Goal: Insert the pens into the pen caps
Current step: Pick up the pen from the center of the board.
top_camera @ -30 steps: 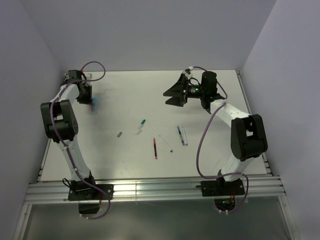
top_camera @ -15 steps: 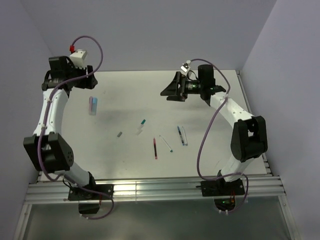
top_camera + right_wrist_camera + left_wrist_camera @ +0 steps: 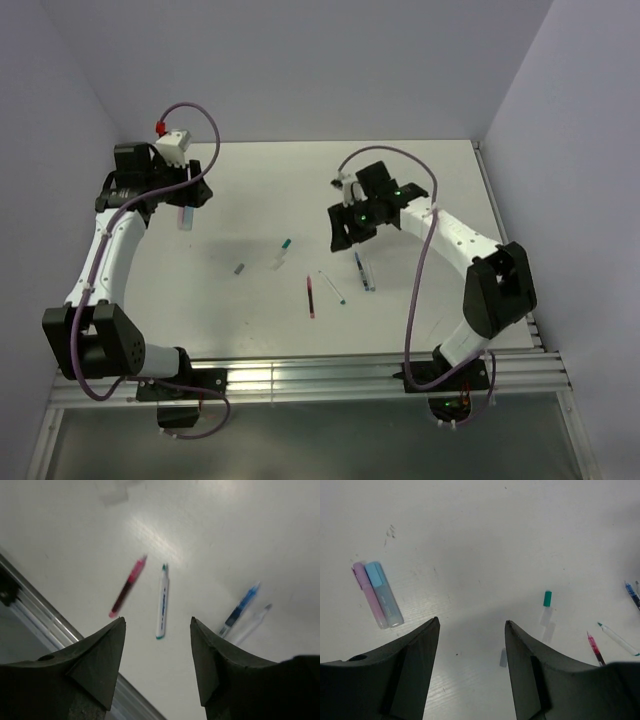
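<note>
Four pens lie mid-table: a red pen (image 3: 311, 297) (image 3: 127, 586) (image 3: 595, 649), a white pen with a green tip (image 3: 332, 287) (image 3: 162, 601), a dark blue pen (image 3: 358, 268) (image 3: 240, 609) and a pale pen (image 3: 368, 272) (image 3: 252, 624). Left of them lie a teal cap (image 3: 286, 243) (image 3: 547, 598), a grey cap (image 3: 239, 268) (image 3: 503, 657) and a white cap (image 3: 279, 262). A pink-capped pen (image 3: 370, 600) and a light-blue-capped pen (image 3: 384, 600) lie side by side at far left. My left gripper (image 3: 192, 190) (image 3: 471, 621) hovers open high above that pair. My right gripper (image 3: 345, 228) (image 3: 157, 620) hangs open over the loose pens, empty.
A metal rail (image 3: 300, 375) (image 3: 30, 610) runs along the table's near edge. Lilac walls enclose the table at the left, back and right. The purple cables loop above both wrists.
My left gripper opened and lifted away from the pink and blue pair on the table. My right gripper swung from the far back down over the loose pens, its jaws narrower than before.
</note>
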Tool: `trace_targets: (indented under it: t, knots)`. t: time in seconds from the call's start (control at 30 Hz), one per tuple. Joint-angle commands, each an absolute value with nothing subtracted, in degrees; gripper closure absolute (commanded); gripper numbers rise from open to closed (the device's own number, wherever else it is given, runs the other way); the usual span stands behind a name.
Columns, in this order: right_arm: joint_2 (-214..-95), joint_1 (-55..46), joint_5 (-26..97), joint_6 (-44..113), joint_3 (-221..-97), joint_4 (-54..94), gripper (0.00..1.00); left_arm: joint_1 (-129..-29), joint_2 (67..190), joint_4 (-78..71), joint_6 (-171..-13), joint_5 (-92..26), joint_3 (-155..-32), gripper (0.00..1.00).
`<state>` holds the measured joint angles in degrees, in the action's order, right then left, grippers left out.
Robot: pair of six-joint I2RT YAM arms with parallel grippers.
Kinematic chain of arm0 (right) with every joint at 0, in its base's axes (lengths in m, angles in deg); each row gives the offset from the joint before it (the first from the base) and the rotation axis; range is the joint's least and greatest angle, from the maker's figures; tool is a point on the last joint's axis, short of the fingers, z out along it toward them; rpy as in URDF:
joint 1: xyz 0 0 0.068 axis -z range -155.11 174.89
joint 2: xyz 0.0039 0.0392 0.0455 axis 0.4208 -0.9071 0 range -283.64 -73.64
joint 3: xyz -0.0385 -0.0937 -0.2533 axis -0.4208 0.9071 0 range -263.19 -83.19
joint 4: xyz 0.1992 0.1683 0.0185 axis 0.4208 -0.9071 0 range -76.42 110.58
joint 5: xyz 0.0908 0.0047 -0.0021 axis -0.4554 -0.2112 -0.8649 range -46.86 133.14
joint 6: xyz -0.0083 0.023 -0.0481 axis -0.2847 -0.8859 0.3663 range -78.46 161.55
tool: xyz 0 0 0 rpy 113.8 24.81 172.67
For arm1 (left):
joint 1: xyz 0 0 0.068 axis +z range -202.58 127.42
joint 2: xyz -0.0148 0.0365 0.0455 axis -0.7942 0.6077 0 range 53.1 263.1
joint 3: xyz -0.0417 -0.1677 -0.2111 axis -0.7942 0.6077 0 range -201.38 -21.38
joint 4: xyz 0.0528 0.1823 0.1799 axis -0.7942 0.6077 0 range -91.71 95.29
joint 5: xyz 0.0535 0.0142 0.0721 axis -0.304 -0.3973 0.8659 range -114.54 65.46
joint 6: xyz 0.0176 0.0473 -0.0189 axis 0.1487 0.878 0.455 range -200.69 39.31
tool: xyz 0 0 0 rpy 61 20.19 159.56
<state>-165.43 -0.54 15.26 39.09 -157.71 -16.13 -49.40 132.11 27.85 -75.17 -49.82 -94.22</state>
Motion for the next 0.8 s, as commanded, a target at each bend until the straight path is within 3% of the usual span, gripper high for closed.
trace_targets:
  t: [0.0, 0.53, 0.77]
  knots:
    - [-166.09, -4.99, 25.64, 45.50, -154.13, -21.69, 0.39, -49.85, 130.62, 23.34, -79.37, -48.63, -93.71, 0.39]
    - [-174.44, -19.58, 35.84, 42.95, -151.92, -20.03, 0.45, -51.61, 131.33, 20.71, -82.54, -46.96, -91.87, 0.37]
    - [-178.05, -21.43, 40.68, 41.63, -151.83, -18.27, 0.45, -51.61, 130.97, 20.27, -82.89, -47.57, -91.87, 0.36]
